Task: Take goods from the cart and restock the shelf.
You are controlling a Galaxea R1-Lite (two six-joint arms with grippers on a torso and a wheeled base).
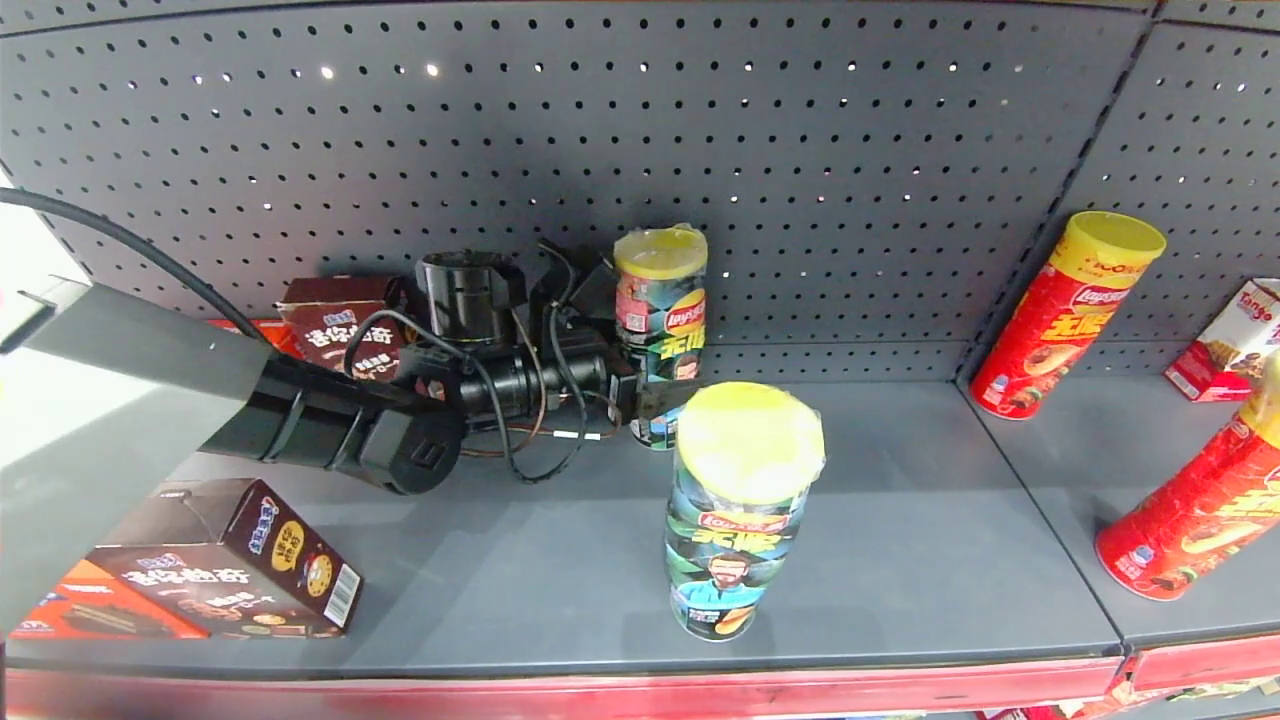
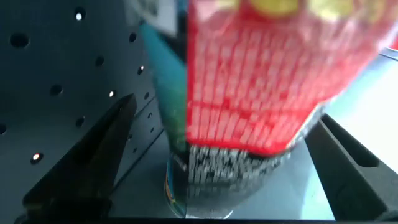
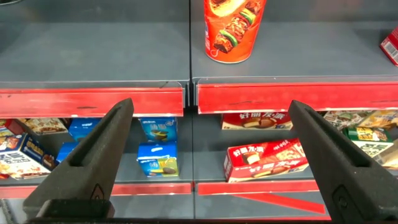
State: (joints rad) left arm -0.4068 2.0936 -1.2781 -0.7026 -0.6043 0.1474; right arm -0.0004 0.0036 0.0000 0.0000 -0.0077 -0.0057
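As the left gripper (image 2: 225,118) straddles a can (image 1: 660,300) at the back of the shelf (image 1: 900,520), restocking looks to be at the letting-go stage.

From the left: matte brown cardboard boxes (image 1: 230,560) sit at the shelf's end. The gripper's jaws stand spread to either side of the can, with a gap showing on one side. The glossy cylinder with its yellow plastic lid therefore stands on its own base close to the perforated pegboard (image 1: 800,150). A twin can (image 1: 745,510) stands nearer the front edge, and tall red cans (image 1: 1065,315) fill the next bay. The next move likely calls for a straight pull-back clear of both slim, tippable cans. The right gripper (image 3: 210,106), jaws wide apart and empty, faces red-edged lower shelves.
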